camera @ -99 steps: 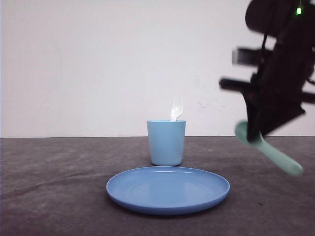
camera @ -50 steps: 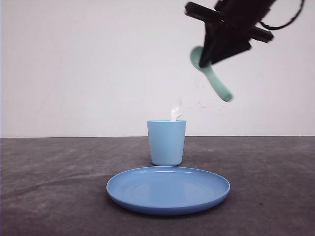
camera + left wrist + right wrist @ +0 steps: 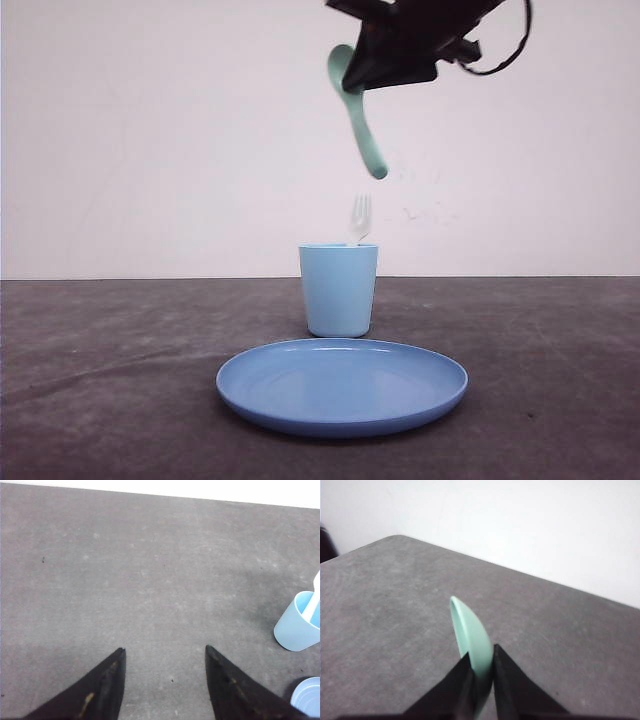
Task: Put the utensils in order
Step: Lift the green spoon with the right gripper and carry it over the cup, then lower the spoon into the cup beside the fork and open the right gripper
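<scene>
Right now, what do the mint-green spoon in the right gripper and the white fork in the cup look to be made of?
Mint-green spoon: probably plastic, matte; uniform pastel colour, thick rounded handle. White four-tined fork: likely plastic too; slightly translucent white, chunky tines, though small and soft in view. Light blue cup holding it: smooth, faintly glossy, also plastic-looking.

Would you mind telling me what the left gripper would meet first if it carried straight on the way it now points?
Most likely the bare grey table: the open left gripper points down at it, with nothing between. The blue cup sits off to one side.
</scene>
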Controlling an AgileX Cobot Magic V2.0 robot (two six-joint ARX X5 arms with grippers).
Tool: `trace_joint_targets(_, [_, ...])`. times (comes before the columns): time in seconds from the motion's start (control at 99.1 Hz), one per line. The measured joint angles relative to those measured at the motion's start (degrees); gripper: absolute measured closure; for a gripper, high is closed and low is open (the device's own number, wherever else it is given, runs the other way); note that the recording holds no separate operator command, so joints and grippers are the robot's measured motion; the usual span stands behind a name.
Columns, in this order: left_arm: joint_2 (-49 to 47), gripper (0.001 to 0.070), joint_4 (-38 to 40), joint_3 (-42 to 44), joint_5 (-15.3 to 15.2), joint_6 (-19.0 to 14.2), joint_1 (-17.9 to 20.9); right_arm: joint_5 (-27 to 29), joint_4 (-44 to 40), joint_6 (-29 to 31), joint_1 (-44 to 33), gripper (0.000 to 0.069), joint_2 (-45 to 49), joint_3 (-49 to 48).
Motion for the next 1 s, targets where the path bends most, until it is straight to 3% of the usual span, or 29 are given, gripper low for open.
trace_joint_targets(0.454, [0.00,0.0410,0.00,0.00,0.00,0.13,0.00,-0.92,11.19,-1.90,0.15,0.0658,11.65,0.04])
trace_joint_targets(0.999, [0.02,0.0410,0.42,0.00,0.00,0.96,0.00,-2.36,7.34,-3.37,0.74,0.0658,16.39,0.09])
